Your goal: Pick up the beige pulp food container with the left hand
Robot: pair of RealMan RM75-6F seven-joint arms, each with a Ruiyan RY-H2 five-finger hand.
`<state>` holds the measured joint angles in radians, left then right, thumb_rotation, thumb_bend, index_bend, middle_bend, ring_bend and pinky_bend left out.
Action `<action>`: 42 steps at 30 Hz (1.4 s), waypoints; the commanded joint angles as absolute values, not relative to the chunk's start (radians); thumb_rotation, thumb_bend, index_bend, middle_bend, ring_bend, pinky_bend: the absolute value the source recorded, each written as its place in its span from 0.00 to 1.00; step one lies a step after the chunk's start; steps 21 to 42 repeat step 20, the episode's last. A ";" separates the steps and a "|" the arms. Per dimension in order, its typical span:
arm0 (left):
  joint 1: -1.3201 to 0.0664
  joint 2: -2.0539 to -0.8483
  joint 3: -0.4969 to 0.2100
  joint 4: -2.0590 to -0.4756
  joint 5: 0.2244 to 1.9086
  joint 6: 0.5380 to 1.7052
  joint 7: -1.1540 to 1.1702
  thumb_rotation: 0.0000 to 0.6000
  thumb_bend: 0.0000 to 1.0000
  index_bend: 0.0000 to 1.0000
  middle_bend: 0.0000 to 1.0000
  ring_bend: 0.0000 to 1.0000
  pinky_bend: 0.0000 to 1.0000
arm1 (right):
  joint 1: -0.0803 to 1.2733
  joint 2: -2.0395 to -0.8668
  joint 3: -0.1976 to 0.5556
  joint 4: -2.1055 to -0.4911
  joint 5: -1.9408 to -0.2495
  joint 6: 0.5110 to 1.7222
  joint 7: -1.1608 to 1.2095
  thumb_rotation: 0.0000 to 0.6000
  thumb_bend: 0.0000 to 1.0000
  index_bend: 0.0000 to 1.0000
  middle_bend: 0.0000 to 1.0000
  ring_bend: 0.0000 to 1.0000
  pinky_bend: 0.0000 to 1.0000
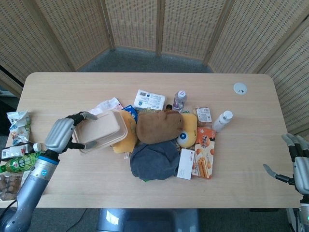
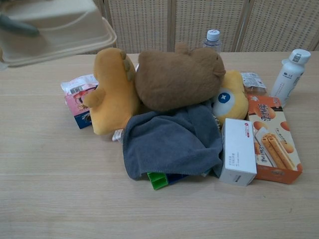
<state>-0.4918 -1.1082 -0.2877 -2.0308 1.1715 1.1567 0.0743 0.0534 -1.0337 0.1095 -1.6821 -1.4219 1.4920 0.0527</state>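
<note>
My left hand grips the beige pulp food container by its left end and holds it up in the air, left of the pile. In the chest view the closed container fills the top left corner, well above the table, and only a dark finger of the hand shows against it. My right hand hangs off the table's right edge, fingers spread, holding nothing.
The pile at the table's middle holds a yellow plush, a brown plush, a grey cloth, a white box, an orange biscuit box and two bottles. Drinks and snack bags lie at the left edge.
</note>
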 commanded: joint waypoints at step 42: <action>-0.524 -1.062 -0.384 -2.041 1.169 1.242 -0.011 1.00 0.18 0.48 0.49 0.67 0.57 | 0.039 -1.026 0.110 -1.692 -1.421 1.506 0.056 0.57 0.22 0.00 0.00 0.00 0.00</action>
